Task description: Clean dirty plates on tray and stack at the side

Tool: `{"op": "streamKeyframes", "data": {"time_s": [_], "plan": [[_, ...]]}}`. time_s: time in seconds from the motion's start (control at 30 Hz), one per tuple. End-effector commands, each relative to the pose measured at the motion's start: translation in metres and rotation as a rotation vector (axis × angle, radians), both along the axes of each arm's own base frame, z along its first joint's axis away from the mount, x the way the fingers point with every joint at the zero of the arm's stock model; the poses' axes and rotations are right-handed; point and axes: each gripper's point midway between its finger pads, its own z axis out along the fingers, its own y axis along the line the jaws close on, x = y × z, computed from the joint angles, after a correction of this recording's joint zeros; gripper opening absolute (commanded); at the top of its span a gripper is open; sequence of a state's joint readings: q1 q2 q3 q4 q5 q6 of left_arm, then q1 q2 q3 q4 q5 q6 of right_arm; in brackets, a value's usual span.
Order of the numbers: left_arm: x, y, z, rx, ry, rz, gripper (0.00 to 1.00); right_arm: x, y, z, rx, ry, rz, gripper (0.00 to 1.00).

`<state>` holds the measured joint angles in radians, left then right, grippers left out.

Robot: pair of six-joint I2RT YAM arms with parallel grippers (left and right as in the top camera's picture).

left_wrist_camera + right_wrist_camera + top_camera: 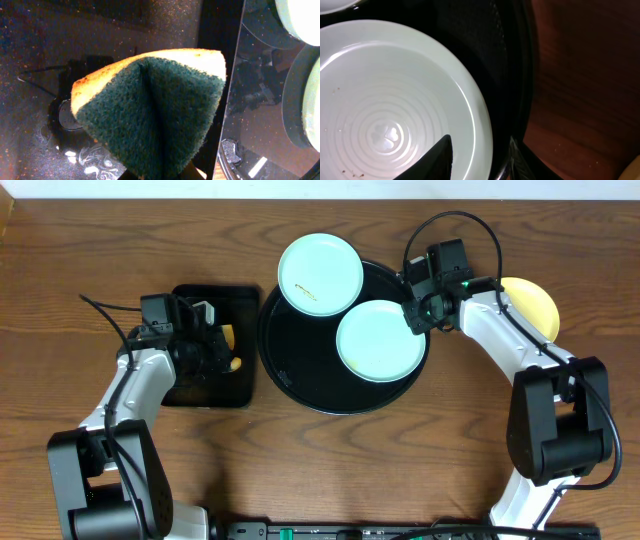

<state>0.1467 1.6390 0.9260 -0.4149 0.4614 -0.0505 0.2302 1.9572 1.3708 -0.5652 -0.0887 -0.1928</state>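
Two arms at a wooden table [100, 240], described outward from the round tray [300, 375], the glossy black disc at the table's middle.

Left of the round tray, the left gripper [222, 350] hangs over a smaller rectangular tray [190, 385]. Its jaws are pressed together on a sponge [150, 115], which is folded so that the green scouring face bulges outward and the yellow backing shows along the upper edge.

On the round tray, toward its right side, lies the near mint plate [380, 340]. It is pale and ringed with concentric ridges, with a few brown specks on its floor.

At this plate's right edge is the right gripper [417, 320]. Its fingers [440, 157] are spread astride the plate's rim, one above the plate's inner surface and the other outside it over the round tray. Whether either finger touches the plate cannot be told.

Right of the round tray, on the bare table, lies the yellow plate [535, 305], partly hidden by the right arm.

Farthest away is the far mint plate [320, 273], which sits on the round tray's far left rim and overhangs the table. It is just beside the near mint plate and carries a thin brown smear.
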Motion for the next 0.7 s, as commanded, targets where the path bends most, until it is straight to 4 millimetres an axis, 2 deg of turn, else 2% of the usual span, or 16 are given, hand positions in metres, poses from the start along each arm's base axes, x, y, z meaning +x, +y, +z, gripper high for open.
{"op": "streamKeyframes", "data": {"time_s": [0.0,0.37,0.43,0.57,0.67], "plan": [[0.002,0.000,0.005,0.008,-0.018,-0.013,0.08,-0.005,-0.008,-0.017,-0.026,0.035,-0.001,0.34],[0.002,0.000,0.005,0.008,-0.017,-0.013,0.08,-0.025,-0.011,-0.044,-0.027,0.075,-0.009,0.34],[0.002,0.000,0.005,0.008,-0.017,-0.013,0.08,-0.027,-0.011,-0.047,-0.015,0.084,-0.031,0.30],[0.002,0.000,0.005,0.008,-0.017,-0.013,0.08,-0.032,0.016,-0.042,0.138,0.117,-0.028,0.22],[0.001,0.000,0.005,0.008,-0.016,-0.013,0.08,-0.039,0.035,-0.038,0.248,0.161,-0.037,0.22]]}}
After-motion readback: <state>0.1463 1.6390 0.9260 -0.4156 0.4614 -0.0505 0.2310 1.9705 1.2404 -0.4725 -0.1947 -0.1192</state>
